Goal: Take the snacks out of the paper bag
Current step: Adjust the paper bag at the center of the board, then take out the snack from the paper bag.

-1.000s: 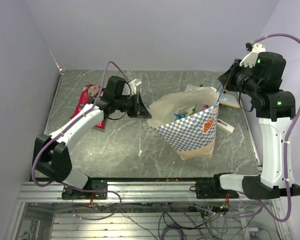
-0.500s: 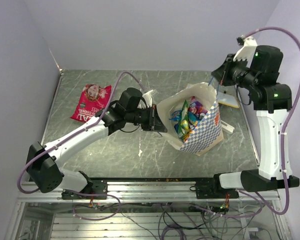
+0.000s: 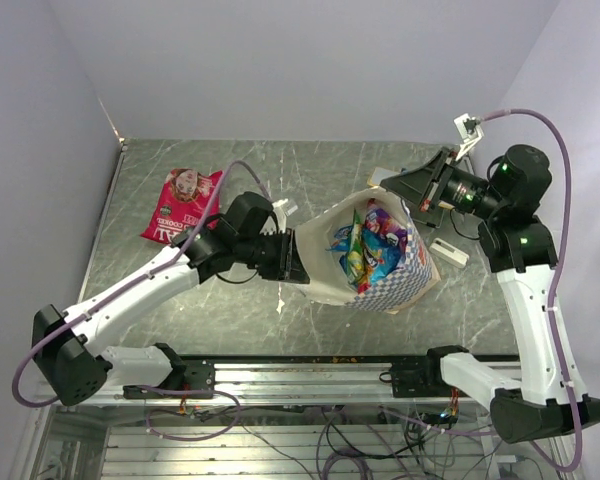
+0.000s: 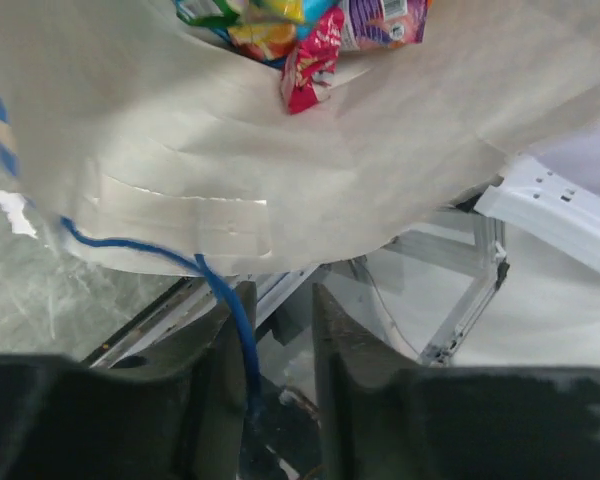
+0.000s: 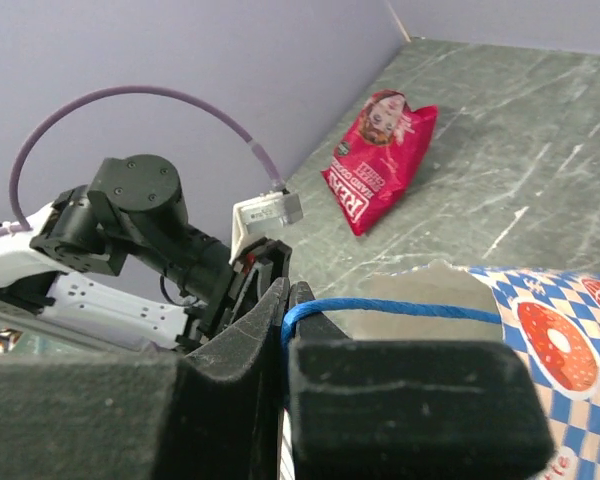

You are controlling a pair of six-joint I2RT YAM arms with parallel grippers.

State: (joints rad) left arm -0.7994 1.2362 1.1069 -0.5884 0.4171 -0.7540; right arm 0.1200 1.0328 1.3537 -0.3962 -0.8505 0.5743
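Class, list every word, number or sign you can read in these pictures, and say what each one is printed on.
"REAL": large white letters on the red packet; the smaller lines beside them are too blurred to read.
Packets inside the paper bag, such as the purple packet: the print is blurred and cannot be read.
Paper bag outside: checks and orange marks only, no readable words.

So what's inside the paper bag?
Several shiny snack packets, blue, green and purple, piled in the paper bag. Whatever lies under that pile is covered.
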